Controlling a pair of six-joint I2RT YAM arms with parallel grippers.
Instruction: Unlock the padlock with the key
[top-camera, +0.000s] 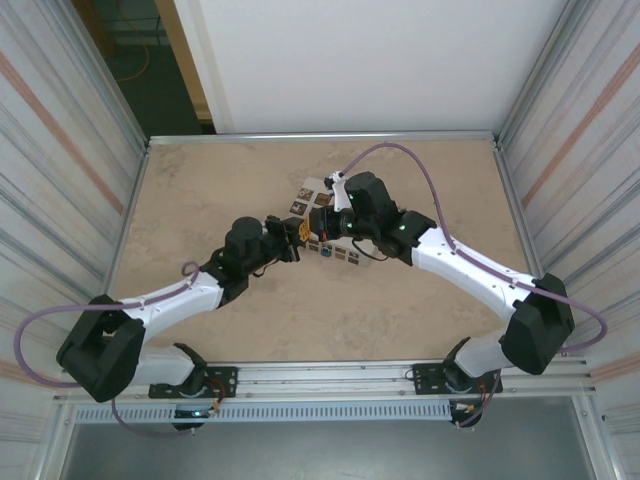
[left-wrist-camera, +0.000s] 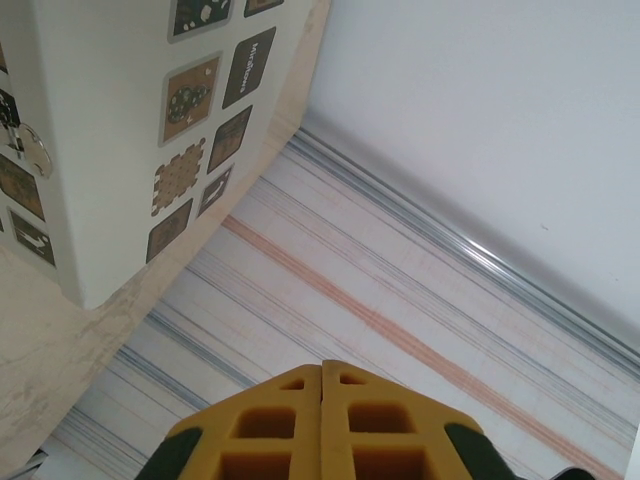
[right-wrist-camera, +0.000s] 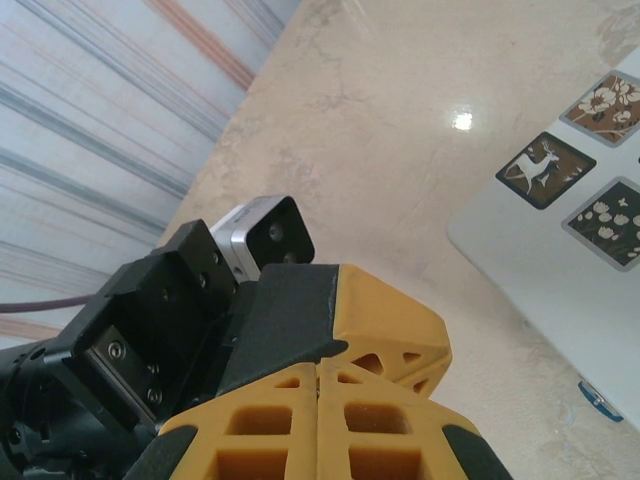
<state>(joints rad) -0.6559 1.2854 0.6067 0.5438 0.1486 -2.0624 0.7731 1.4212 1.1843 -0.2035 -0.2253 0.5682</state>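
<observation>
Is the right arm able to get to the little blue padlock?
Probably yes. The padlock peeks out by the white box, close to the right gripper, with bare table between.

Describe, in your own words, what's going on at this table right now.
Two robot arms lean in over a white box with dark patterned tiles in the middle of the table. The left gripper and right gripper are both shut, close together beside the box, with nothing visibly pinched. A small blue object at the box's edge may be the padlock, but too little of it shows to be sure.
</observation>
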